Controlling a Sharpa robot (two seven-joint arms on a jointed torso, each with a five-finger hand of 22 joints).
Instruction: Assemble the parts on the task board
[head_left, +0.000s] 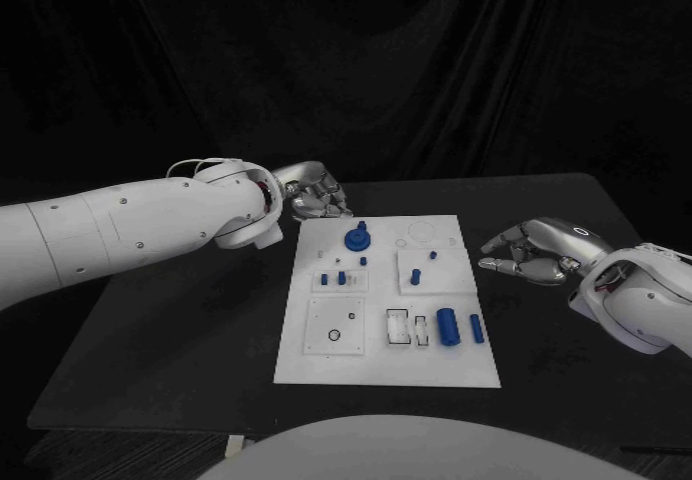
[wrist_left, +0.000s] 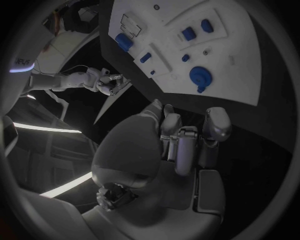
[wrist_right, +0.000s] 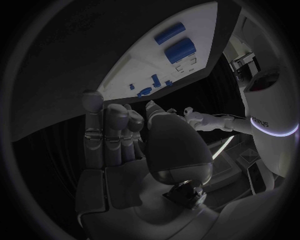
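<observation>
Sitting on the black table (head_left: 173, 330), the task board (head_left: 325, 360) is lying mid-table between both arms; the left hand (head_left: 313, 192) is hovering off its far-left corner, fingers loosely curled, grasping nothing; the right hand (head_left: 537, 252) is waiting beside its right edge, equally unladen; two blue cylinders (head_left: 449, 327) are lying loose near the near-right corner, so I judge assembly only partly done; the blue knob (head_left: 358, 238) and small pegs (head_left: 415, 277) are already standing seated.

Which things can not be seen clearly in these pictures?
- Left hand, head view: its own wrist and arm cover the palm, so whether its fingers touch the task board is unclear.
- Small blue parts, head view: too small to tell their shapes.
- Task board, right wrist view: the right hand hides its near end.
</observation>
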